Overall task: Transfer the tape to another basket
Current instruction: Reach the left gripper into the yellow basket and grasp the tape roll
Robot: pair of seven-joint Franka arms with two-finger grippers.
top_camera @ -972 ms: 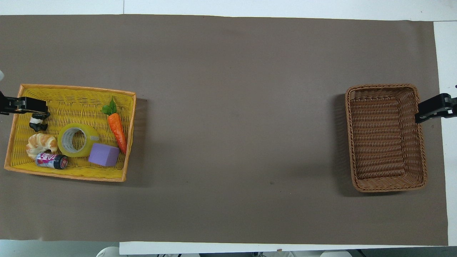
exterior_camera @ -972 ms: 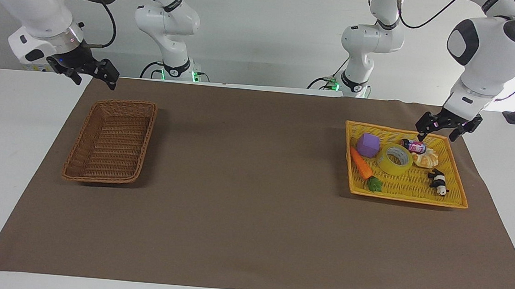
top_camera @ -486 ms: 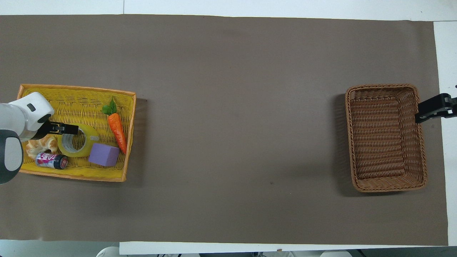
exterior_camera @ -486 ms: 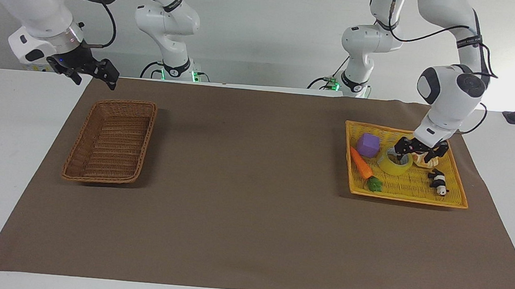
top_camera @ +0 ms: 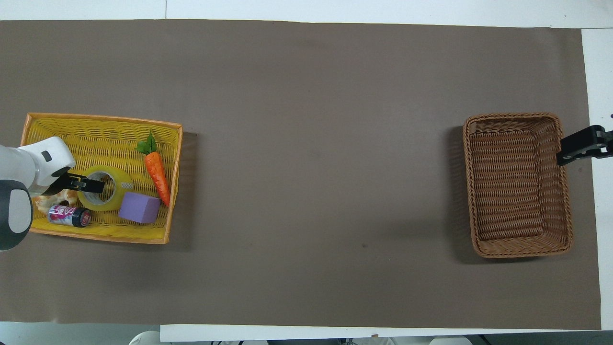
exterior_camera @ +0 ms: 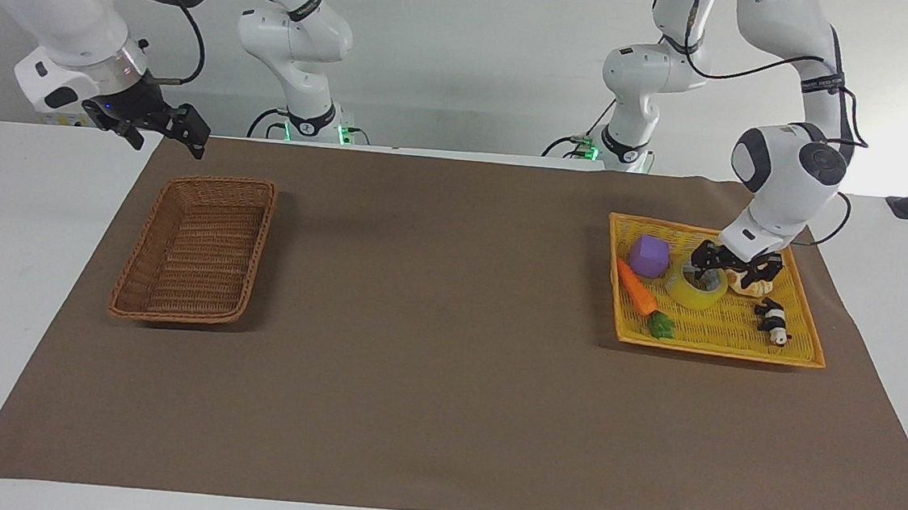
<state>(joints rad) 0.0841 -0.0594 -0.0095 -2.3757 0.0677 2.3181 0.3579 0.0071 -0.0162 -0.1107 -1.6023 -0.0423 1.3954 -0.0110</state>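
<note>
The tape (exterior_camera: 691,295) lies flat in the yellow tray (exterior_camera: 723,331) at the left arm's end of the table, between a purple cube and a croissant. My left gripper (exterior_camera: 733,274) is low on it and open. One finger stands in the roll's hole and the other outside it, by the croissant. In the overhead view the gripper (top_camera: 82,184) reaches over the tape (top_camera: 108,205) in the tray (top_camera: 105,134). The brown basket (exterior_camera: 195,247) (top_camera: 517,184) stands empty at the right arm's end. My right gripper (exterior_camera: 160,126) (top_camera: 582,146) waits open beside it.
The tray also holds a purple cube (exterior_camera: 649,256) (top_camera: 139,207), a toy carrot (exterior_camera: 636,288) (top_camera: 158,172), a croissant (exterior_camera: 753,285) (top_camera: 53,199), a small can (top_camera: 69,215) and a panda figure (exterior_camera: 773,321). A brown mat (exterior_camera: 430,350) covers the table.
My left gripper came from high above the tray down onto the tape, one finger entering its hole. The right arm has not moved.
</note>
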